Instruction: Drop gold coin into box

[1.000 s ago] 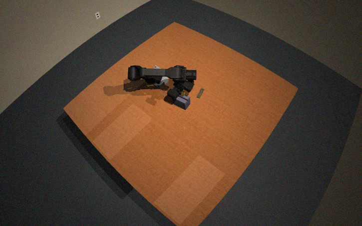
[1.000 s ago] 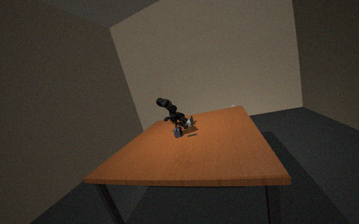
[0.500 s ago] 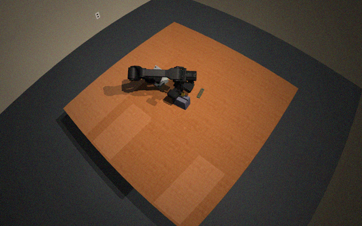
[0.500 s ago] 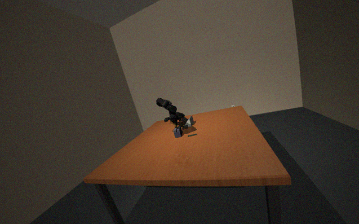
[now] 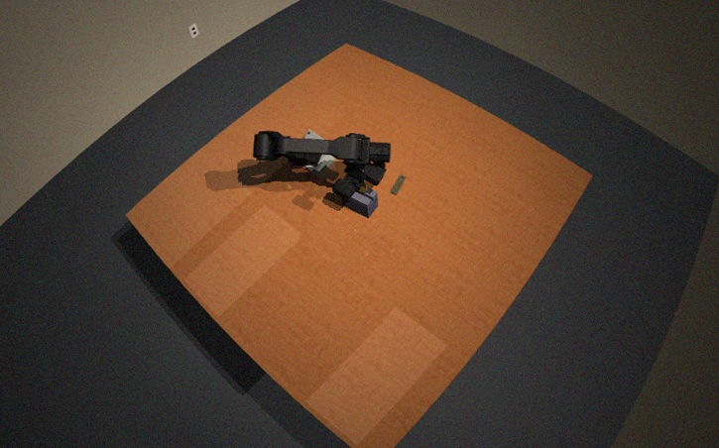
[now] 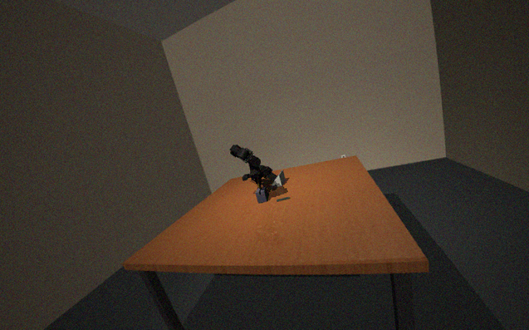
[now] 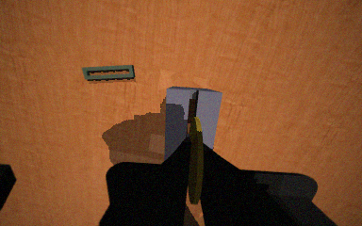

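My gripper [image 7: 190,141] is shut on the gold coin [image 7: 195,181] [image 5: 362,187], which shows edge-on between the fingertips. The grey box [image 7: 207,110] [image 5: 366,205] [image 6: 261,196] stands under and just beyond the fingers. The dark slot in its lid runs nearly parallel to the coin; in the wrist view the coin's far tip overlaps the near part of the slot. The coin appears above the lid; the exact gap is unclear. The fingers hide the near part of the box. The dark-green holder [image 7: 109,68] [image 5: 402,178] [image 6: 282,199] is empty, left of and beyond the box in the wrist view.
The black arm [image 5: 312,145] [image 6: 252,161] reaches over a pale grey plate [image 5: 311,134] [image 6: 279,179] near its base. The orange wooden table [image 5: 456,234] [image 6: 284,240] carries everything. The arm's shadow falls beside the box in the wrist view.
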### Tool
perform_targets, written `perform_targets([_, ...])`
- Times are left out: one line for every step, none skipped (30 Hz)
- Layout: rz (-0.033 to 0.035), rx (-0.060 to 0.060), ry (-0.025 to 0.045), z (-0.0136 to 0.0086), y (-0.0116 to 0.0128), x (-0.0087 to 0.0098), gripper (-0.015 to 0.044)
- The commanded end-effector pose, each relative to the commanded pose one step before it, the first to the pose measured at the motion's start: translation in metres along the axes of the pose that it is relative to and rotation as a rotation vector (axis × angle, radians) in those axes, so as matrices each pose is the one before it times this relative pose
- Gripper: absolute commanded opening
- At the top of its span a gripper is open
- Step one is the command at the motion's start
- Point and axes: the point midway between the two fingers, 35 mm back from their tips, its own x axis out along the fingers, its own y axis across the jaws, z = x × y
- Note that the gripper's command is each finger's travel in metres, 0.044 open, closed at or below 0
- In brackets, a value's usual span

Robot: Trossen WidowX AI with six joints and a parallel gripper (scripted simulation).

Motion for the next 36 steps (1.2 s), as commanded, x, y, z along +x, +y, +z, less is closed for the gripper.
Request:
perform_targets([-0.0045, -0.0047, -0.0002, -0.00076, -0.00025, 0.00259, 0.0])
perform_targets([-0.00002, 0.0, -0.00001, 0.0, -0.00001, 0.00049, 0.0])
perform_targets([-0.00002, 0.0, -0.00001, 0.0, -0.00001, 0.00049, 0.0])
perform_targets([-0.00002, 0.0, -0.00001, 0.0, -0.00001, 0.00049, 0.0])
perform_targets([-0.00002, 0.0, -0.00001, 0.0, -0.00001, 0.00049, 0.0])
perform_targets([-0.00002, 0.0, -0.00001, -0.00001, -0.00001, 0.00049, 0.0])
perform_targets([-0.00002, 0.0, -0.00001, -0.00001, -0.00001, 0.00049, 0.0])
perform_targets([-0.00002, 0.0, -0.00001, -0.00001, -0.00001, 0.00049, 0.0])
perform_targets([-0.00002, 0.0, -0.00001, -0.00001, -0.00001, 0.00063, 0.0])
perform_targets([0.00452, 0.0048, 0.00005, 0.00086, 0.00024, -0.00223, 0.0026])
perform_targets([0.0, 0.0, 0.0, 0.0, 0.0, 0.0, 0.0052])
perform_targets([0.0, 0.0, 0.0, 0.0, 0.0, 0.0, 0.0079])
perform_targets([0.0, 0.0, 0.0, 0.0, 0.0, 0.0, 0.0105])
perform_targets([0.0, 0.0, 0.0, 0.0, 0.0, 0.0, 0.0131])
perform_targets([0.0, 0.0, 0.0, 0.0, 0.0, 0.0, 0.0158])
perform_targets([0.0, 0.0, 0.0, 0.0, 0.0, 0.0, 0.0161])
perform_targets([0.0, 0.0, 0.0, 0.0, 0.0, 0.0, 0.0161])
perform_targets([0.0, 0.0, 0.0, 0.0, 0.0, 0.0, 0.0161])
perform_targets([0.0, 0.0, 0.0, 0.0, 0.0, 0.0, 0.0161])
perform_targets([0.0, 0.0, 0.0, 0.0, 0.0, 0.0, 0.0161])
perform_targets([0.0, 0.0, 0.0, 0.0, 0.0, 0.0, 0.0161])
perform_targets([0.0, 0.0, 0.0, 0.0, 0.0, 0.0, 0.0161])
perform_targets([0.0, 0.0, 0.0, 0.0, 0.0, 0.0, 0.0161])
perform_targets([0.0, 0.0, 0.0, 0.0, 0.0, 0.0, 0.0161])
perform_targets([0.00003, -0.0001, 0.00001, 0.00001, 0.00002, -0.00056, 0.0187])
perform_targets([0.00008, -0.0002, 0.00005, 0.00003, 0.00005, -0.00169, 0.0213])
perform_targets([0.00012, -0.0003, 0.00009, 0.00002, 0.00008, -0.00282, 0.0239])
perform_targets([0.00011, -0.0003, 0.00014, -0.00003, 0.00009, -0.00376, 0.0266])
perform_targets([0.00005, -0.0003, 0.00016, -0.00008, 0.00008, -0.00376, 0.0292])
perform_targets([0.0, -0.0002, 0.00014, -0.0001, 0.00005, -0.00283, 0.0318])
perform_targets([-0.00001, -0.0001, 0.00009, -0.00008, 0.00003, -0.0017, 0.0344])
perform_targets([-0.00001, 0.0, 0.00003, -0.00003, 0.00001, -0.00057, 0.0371])
perform_targets([-0.00015, -0.0002, 0.00017, -0.00006, 0.0, -0.00177, 0.0397])
perform_targets([-0.00054, -0.0007, 0.00053, -0.00024, -0.00001, -0.0053, 0.0423])
perform_targets([-0.00115, -0.0011, 0.00095, -0.00065, -0.00009, -0.00885, 0.044])
perform_targets([-0.00197, -0.0013, 0.00134, -0.0013, -0.00025, -0.0115, 0.044])
